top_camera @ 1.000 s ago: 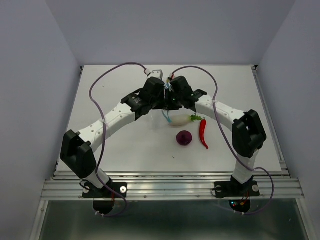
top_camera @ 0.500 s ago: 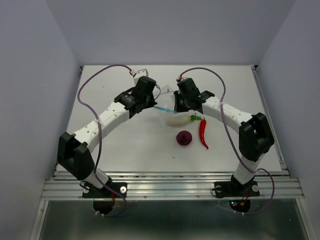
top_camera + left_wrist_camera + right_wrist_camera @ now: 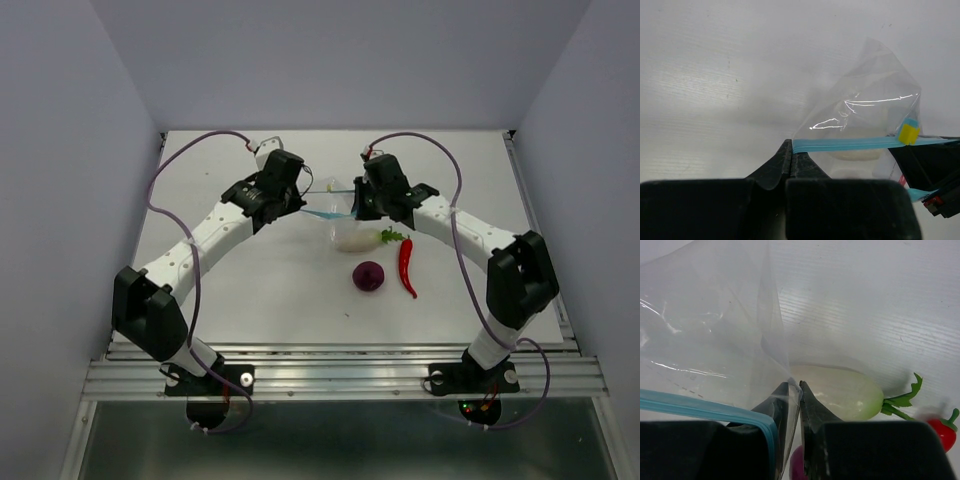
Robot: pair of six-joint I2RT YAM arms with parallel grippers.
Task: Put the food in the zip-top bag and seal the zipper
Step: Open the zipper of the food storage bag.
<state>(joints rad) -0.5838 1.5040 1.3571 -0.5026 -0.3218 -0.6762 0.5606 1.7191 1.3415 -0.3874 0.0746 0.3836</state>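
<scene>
Starting at the left, we find the left gripper (image 3: 301, 207) pinched fully together on the end of the zipper (image 3: 850, 144), with no gap between its fingers in the left wrist view. It has that corner of the zip-top bag (image 3: 331, 203) lifted off the table (image 3: 240, 290). We judge this grip is meant to anchor one end of the mouth so the strip can be drawn taut. The blue-teal zipper runs straight across to the far side, and a small yellow slider (image 3: 909, 133) sits near its right end. The clear film billows behind the strip, so the bag hangs between the arms rather than lying flat. Next, the right gripper (image 3: 353, 206) is likewise closed down, its fingers nipping a fold of the clear film just beside the strip in the right wrist view. We take this as the opposing hold needed to spread the mouth. All three pieces of food appear to lie outside the bag. The radish (image 3: 352, 238) rests on the table just below the suspended bag; we cannot tell whether they touch. The onion (image 3: 369, 276) lies nearer the arm bases. The chili pepper (image 3: 406, 265) lies to the right of both, close beside the radish leaves. Filling has not begun. We find no brand, label or legible writing on any item.
</scene>
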